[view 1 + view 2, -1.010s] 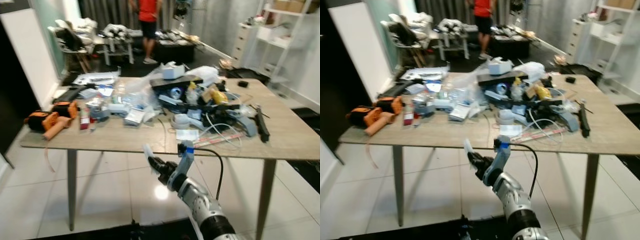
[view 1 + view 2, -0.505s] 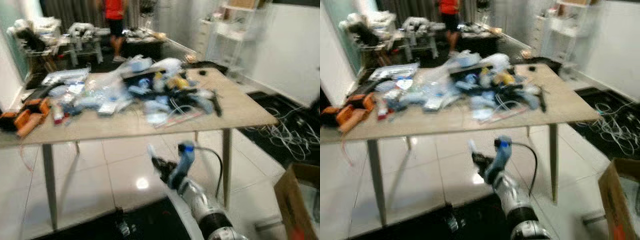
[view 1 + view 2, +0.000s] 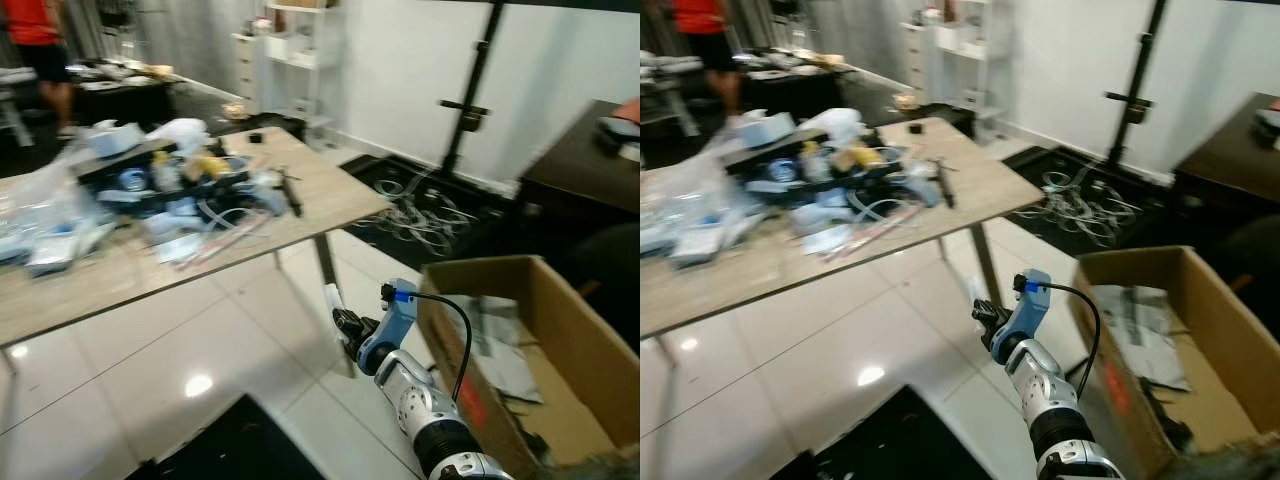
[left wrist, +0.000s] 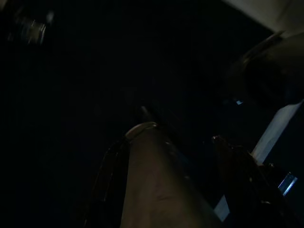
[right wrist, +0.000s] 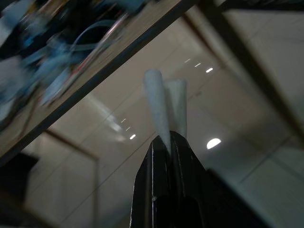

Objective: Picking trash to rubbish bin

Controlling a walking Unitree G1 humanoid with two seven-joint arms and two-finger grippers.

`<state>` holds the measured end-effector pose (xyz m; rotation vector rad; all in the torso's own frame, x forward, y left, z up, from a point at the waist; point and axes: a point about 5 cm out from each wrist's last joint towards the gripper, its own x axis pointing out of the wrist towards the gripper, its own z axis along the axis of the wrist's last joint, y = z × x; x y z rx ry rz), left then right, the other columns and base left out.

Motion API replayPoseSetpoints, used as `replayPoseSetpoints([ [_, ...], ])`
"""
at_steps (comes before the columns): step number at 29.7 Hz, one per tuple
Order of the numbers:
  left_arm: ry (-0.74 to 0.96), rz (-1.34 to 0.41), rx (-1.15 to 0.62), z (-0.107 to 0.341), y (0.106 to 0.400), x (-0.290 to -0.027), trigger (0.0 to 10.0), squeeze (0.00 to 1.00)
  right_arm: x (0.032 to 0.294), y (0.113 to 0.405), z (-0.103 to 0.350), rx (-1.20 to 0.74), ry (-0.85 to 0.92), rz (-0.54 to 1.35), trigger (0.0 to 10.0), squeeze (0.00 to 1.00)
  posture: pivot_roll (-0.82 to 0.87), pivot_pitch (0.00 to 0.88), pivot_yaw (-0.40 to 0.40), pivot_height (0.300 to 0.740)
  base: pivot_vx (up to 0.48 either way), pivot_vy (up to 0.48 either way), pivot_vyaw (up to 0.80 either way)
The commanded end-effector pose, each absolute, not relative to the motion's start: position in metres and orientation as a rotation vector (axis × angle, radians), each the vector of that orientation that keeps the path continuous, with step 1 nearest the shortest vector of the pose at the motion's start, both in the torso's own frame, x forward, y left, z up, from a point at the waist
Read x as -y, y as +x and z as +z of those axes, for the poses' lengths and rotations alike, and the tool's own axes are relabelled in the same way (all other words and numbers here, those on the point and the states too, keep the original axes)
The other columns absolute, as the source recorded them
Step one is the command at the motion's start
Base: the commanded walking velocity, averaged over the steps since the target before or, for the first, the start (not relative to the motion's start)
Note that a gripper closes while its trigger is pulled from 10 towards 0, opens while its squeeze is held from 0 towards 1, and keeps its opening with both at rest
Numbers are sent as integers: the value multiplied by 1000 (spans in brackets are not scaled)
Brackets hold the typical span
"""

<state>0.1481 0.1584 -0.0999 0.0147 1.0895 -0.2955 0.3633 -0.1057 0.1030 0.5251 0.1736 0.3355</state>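
Observation:
My right gripper (image 3: 345,322) is held out low in front of me, above the tiled floor, shut on a small white scrap of trash (image 5: 164,102) that sticks up out of its fingertips (image 5: 167,140). The same white scrap (image 3: 332,298) shows in the eye views just past the table's corner. An open cardboard box (image 3: 487,405) stands on the floor close to the right of the gripper, with crumpled paper and plastic (image 3: 505,335) inside. The left wrist view is very dark; the left arm hangs idle.
A wooden table (image 3: 330,195) with a heap of clutter (image 3: 170,185) stands at the left. A tangle of cables (image 3: 425,210) lies by a black stand (image 3: 475,90). There is a dark table (image 3: 580,160) at the right, a white shelf (image 3: 290,60) and a person (image 3: 40,40) far back.
The camera has swung to the right: the table has slid to the left of the picture and the cardboard box has come into view. The right gripper stays shut on the white scrap.

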Motion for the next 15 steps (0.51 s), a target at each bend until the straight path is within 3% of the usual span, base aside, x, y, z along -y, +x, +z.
replayPoseSetpoints([
  [1,23,-296,-1123,-103,139,-161,10000,0,102,364,102,-180,530,337,10000,0,-127,91,36,740,0,0,-781],
  [15,25,-299,-1132,-104,138,-160,10000,0,108,364,100,-183,516,302,10000,0,-129,92,36,740,0,0,-781],
])
